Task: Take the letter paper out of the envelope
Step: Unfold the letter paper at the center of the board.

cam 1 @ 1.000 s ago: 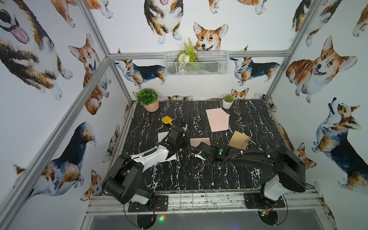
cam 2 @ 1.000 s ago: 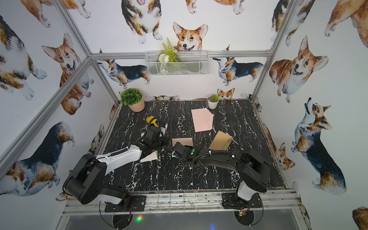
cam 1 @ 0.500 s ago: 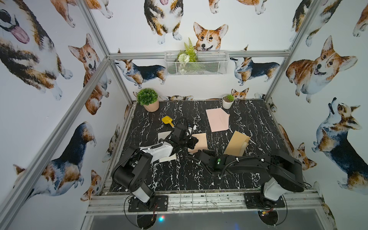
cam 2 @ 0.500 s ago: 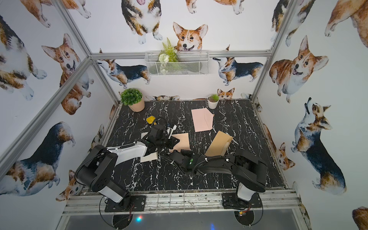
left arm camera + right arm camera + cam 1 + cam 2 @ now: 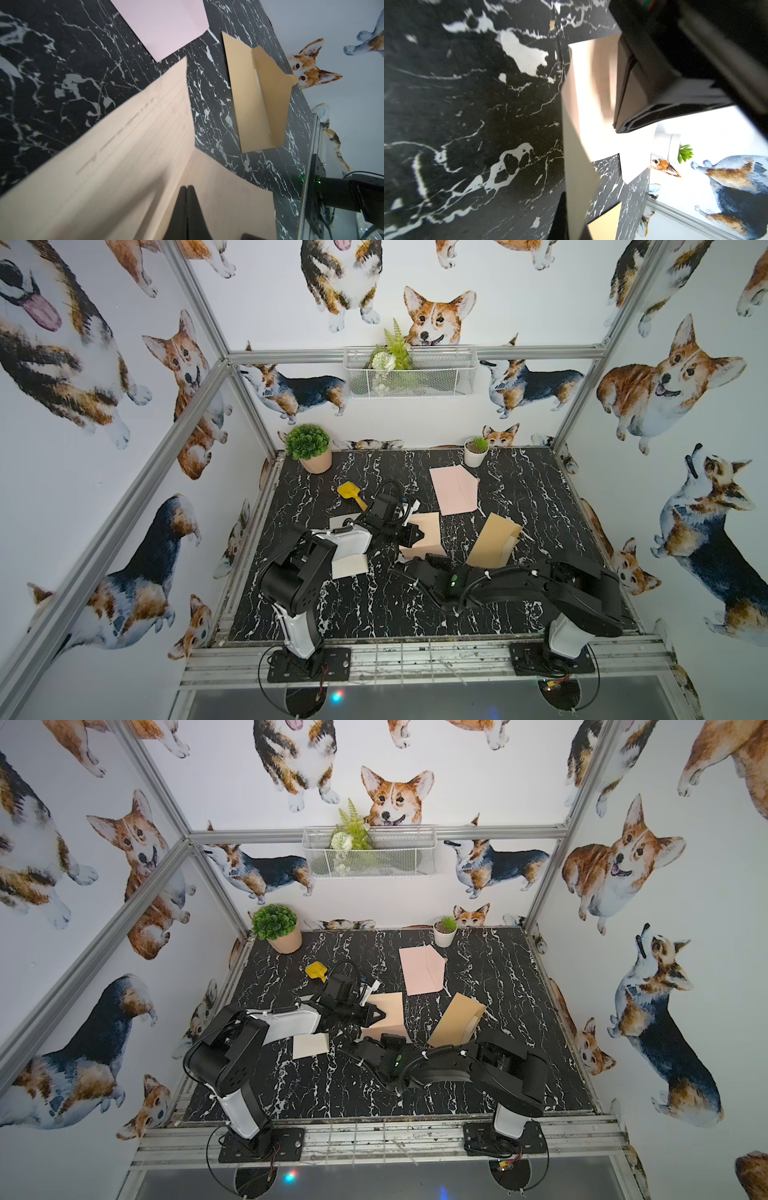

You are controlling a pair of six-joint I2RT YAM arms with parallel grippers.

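Our left arm rises from its base at the table's 7 o'clock corner, folds at the elbow and reaches toward 1 o'clock, its white forearm low over the marble. The left gripper (image 5: 187,189) has its two black fingers pressed together, pinching the letter paper (image 5: 430,531) at its 9 o'clock edge. Our right arm lies long and nearly level from its base at 5 o'clock, stretched toward 9 o'clock. The right gripper (image 5: 570,216) is closed on the same sheet at its 6 o'clock end, where the paper runs up out of the fingers.

The letter paper is pale beige, thin and ruled with fine lines. It is creased down its length, so it stands as a shallow angle rather than lying flat. It sits near the middle of the table (image 5: 374,614), fully out of the brown envelope (image 5: 490,543), which lies apart from it at 3 o'clock. That envelope is stiff kraft paper, rectangular, with its pointed flap folded open. A pink envelope (image 5: 453,489), smooth and flat, lies at 1 o'clock from the letter. A cream sheet (image 5: 351,566) lies at 8 o'clock, and a yellow plastic scoop (image 5: 348,491) at 10 o'clock. The tabletop is glossy black with white veining.

In both top views the right fingertips are lost against the dark arm and table. In the right wrist view one finger is hidden behind the paper, and the left gripper's body is a blurred block. The left forearm covers part of the cream sheet. The print on the letter is too smeared to read.
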